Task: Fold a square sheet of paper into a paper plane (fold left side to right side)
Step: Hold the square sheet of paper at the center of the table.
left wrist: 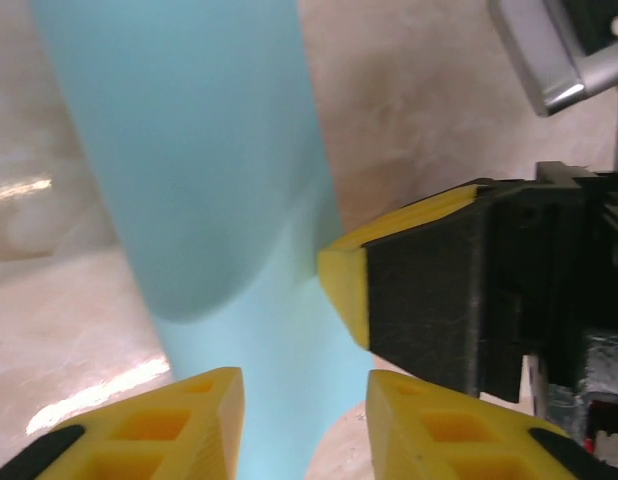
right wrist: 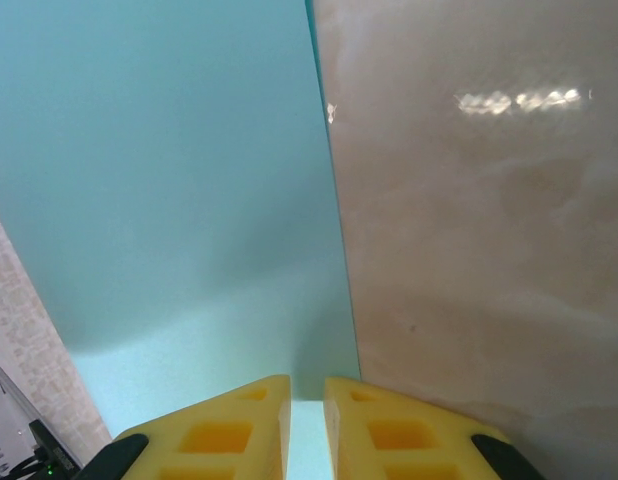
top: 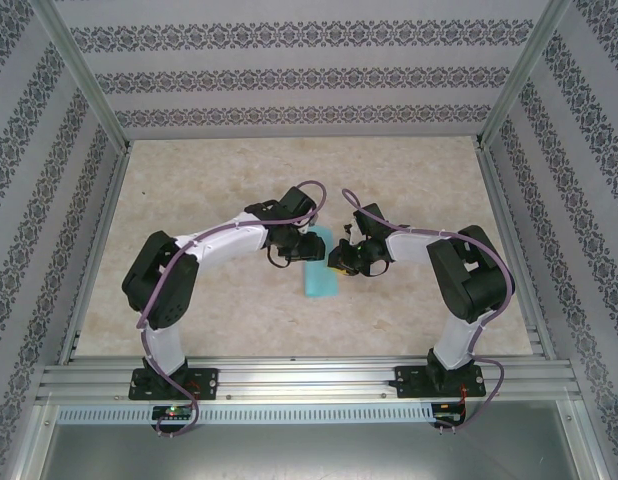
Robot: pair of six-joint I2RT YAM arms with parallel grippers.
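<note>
The square sheet of paper (top: 319, 276) lies folded into a narrow turquoise strip on the table between both arms. My left gripper (top: 310, 247) hovers low over the strip's far left part. In the left wrist view its gripper (left wrist: 304, 388) has the yellow jaws apart, with the paper (left wrist: 209, 150) lying under the gap. My right gripper (top: 341, 263) stands at the strip's right edge, and one of its fingers (left wrist: 345, 288) touches that edge. From its own wrist, the right gripper (right wrist: 306, 388) is closed to a thin slit over the paper (right wrist: 169, 180).
The beige marbled tabletop (top: 219, 190) stretches around the strip on all sides. An aluminium rail (top: 299, 378) runs along the near edge by the arm bases. Patterned walls and metal posts (top: 89, 90) enclose the table.
</note>
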